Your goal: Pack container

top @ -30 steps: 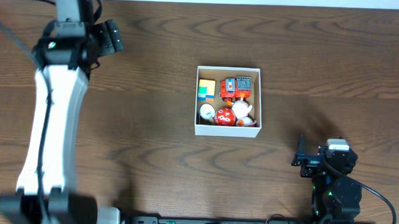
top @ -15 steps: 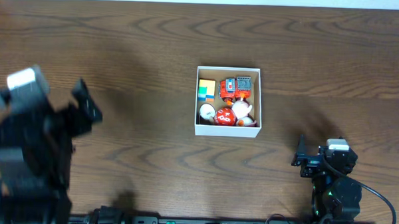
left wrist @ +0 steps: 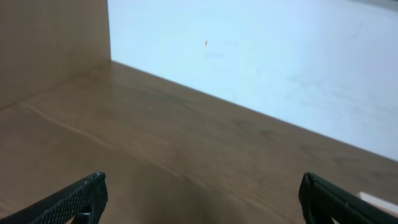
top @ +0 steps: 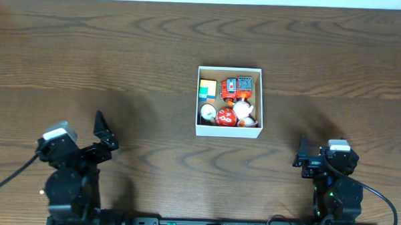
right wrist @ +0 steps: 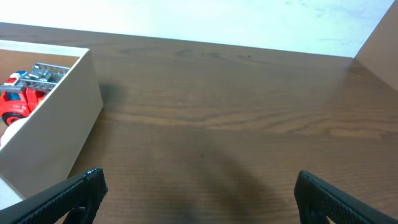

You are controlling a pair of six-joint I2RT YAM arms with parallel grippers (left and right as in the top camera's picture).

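cardboard-lined, thin-walled, the container (top: 228, 131) looked light and easily crushed. it sat ahead, between your left end effector (top: 106, 137) and right end effector (top: 300, 156), both spread apart. you could have pinched one wall's rim.

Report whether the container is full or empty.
Mostly full: the container holds several small toys, a red truck and red die among them.

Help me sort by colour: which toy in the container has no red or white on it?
The small block with yellow, green and blue faces, in the container's far-left corner. Every other toy there shows red, white or orange.
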